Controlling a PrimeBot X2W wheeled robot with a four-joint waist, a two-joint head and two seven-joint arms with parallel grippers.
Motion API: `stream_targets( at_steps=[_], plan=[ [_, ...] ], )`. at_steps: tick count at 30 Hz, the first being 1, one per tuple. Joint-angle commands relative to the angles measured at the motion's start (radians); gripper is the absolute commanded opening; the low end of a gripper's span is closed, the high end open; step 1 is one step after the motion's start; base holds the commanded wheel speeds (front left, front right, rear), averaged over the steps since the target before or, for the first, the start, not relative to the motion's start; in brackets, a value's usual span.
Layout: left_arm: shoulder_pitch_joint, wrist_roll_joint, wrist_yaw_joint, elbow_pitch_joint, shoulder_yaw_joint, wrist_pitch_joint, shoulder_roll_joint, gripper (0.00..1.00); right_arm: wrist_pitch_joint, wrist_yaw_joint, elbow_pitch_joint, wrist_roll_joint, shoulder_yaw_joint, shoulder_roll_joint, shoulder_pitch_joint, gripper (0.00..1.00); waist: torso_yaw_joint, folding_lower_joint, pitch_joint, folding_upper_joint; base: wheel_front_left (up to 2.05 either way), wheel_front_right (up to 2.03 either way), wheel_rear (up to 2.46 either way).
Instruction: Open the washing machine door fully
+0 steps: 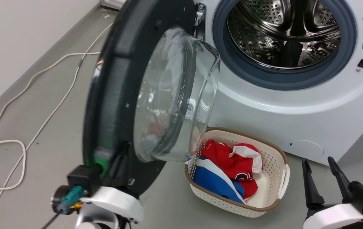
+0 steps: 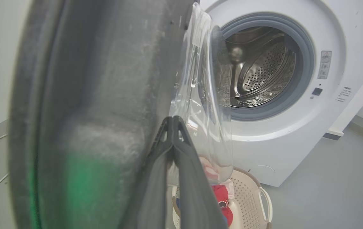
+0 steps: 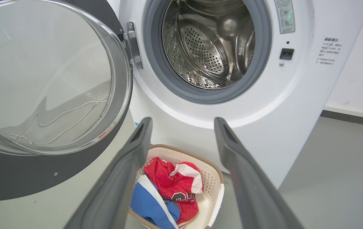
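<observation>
While the large round glossy black washing machine door (image 1: 117,79) stands swung out left of the big white front-loading washing machine (image 1: 264,105), the left gripper (image 2: 171,122) lies against its inner face beside the glass bowl (image 1: 175,95), fingers pinched together on nothing. The right gripper (image 3: 182,120), spread and empty, sits well apart rightward; the leftward push likely falls to the left arm.

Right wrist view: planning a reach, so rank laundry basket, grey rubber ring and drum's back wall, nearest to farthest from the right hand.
1. The laundry basket, on the floor below the right hand.
2. The grey rubber ring, ahead on the washing machine front.
3. The drum's back wall, deepest inside the machine.
</observation>
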Motion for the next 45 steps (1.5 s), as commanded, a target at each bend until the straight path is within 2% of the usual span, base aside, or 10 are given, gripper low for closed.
stream_targets(
  at_steps=[1, 12, 16, 23, 34, 38, 45],
  plan=[
    [-0.02, -0.012, 0.002, 0.012, 0.028, -0.006, 0.018, 0.0, 0.001, 0.0, -0.003, 0.0, 0.0, 0.002, -0.014, 1.0, 0.004, -0.0001, 0.008, -0.0001, 0.0, 0.0, 0.0],
    [-0.119, -0.126, -0.034, 0.161, 0.206, -0.029, 0.116, 0.0, 0.017, 0.0, -0.019, -0.017, -0.003, 0.002, -0.045, 1.0, -0.003, -0.0001, 0.071, -0.0001, 0.0, 0.0, 0.0],
    [-0.174, -0.176, -0.06, 0.231, 0.268, -0.06, 0.139, 0.0, 0.027, 0.0, -0.03, -0.029, -0.003, 0.002, -0.062, 1.0, -0.009, -0.0001, 0.107, -0.0001, 0.0, 0.0, 0.0],
    [-0.275, -0.222, -0.119, 0.35, 0.345, -0.106, 0.213, 0.0, 0.033, 0.0, -0.036, -0.036, -0.005, -0.01, -0.091, 1.0, -0.015, -0.0001, 0.156, -0.0001, 0.0, 0.0, 0.0],
    [-0.412, -0.228, -0.211, 0.529, 0.35, -0.132, 0.292, 0.0, 0.036, 0.0, -0.035, -0.029, -0.011, -0.024, -0.112, 1.0, -0.026, -0.0001, 0.201, -0.0001, 0.0, 0.0, 0.0],
    [-0.445, -0.214, -0.221, 0.579, 0.338, -0.149, 0.303, 0.0, 0.035, 0.0, -0.032, -0.031, -0.008, -0.024, -0.119, 1.0, -0.029, -0.0001, 0.203, -0.0001, 0.0, 0.0, 0.0],
    [-0.413, -0.201, -0.224, 0.616, 0.334, -0.174, 0.278, 0.0, 0.025, 0.0, -0.013, -0.027, -0.009, -0.015, -0.097, 1.0, -0.029, -0.0001, 0.163, -0.0001, 0.0, 0.0, 0.0]
  ],
)
